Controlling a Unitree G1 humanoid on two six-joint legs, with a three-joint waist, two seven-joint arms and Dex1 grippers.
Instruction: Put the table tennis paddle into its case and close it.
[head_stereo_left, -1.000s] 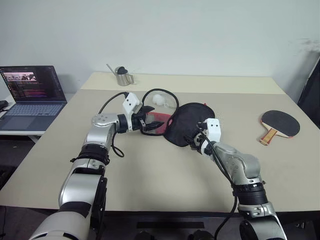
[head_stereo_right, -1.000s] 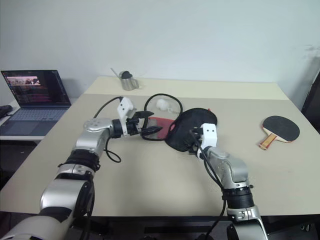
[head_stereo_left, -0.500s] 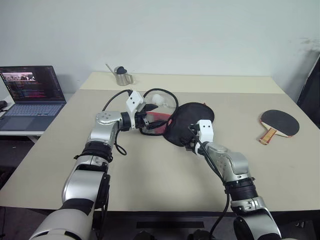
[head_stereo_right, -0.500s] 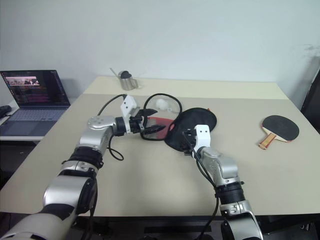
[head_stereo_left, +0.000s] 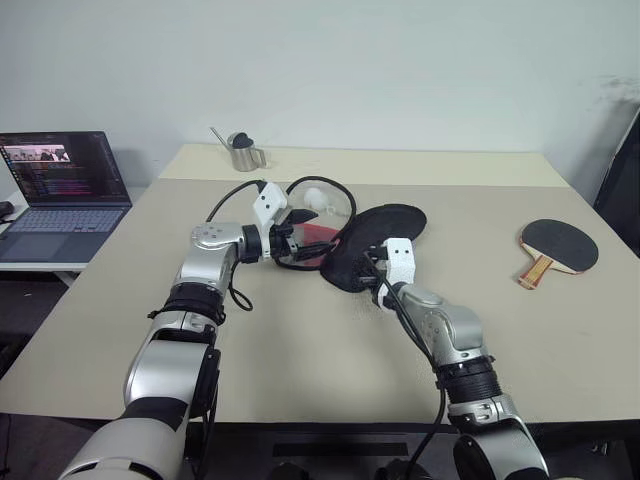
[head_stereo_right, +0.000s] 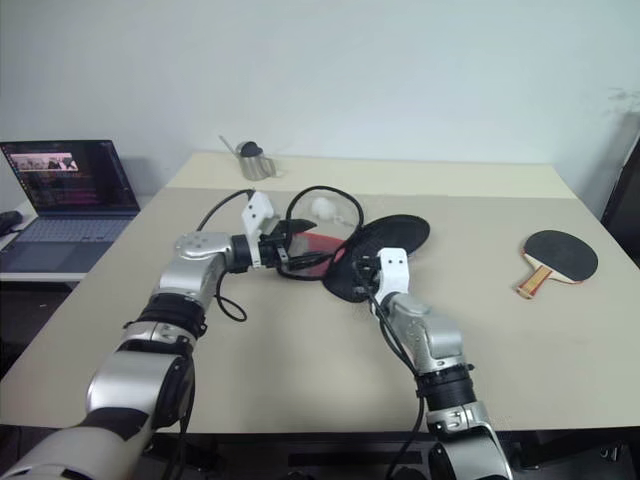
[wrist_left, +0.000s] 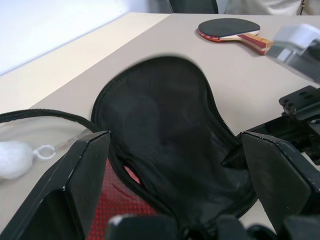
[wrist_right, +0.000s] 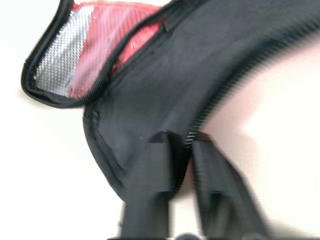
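I am opening the black-and-red soft zippered case (head_stereo_left: 360, 245) on the beige worktop (head_stereo_left: 300, 340): right gripper (wrist_right: 177, 150) pinched on its zipper edge, left gripper (head_stereo_left: 292, 235) spread wide. Next, fetch the black-faced wooden-handled paddle (head_stereo_left: 556, 250) lying well apart.

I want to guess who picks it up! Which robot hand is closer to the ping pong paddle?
Right. The right gripper is at the case in the table's middle, with bare table between it and the paddle. The left gripper is at the case's far side, farther away.
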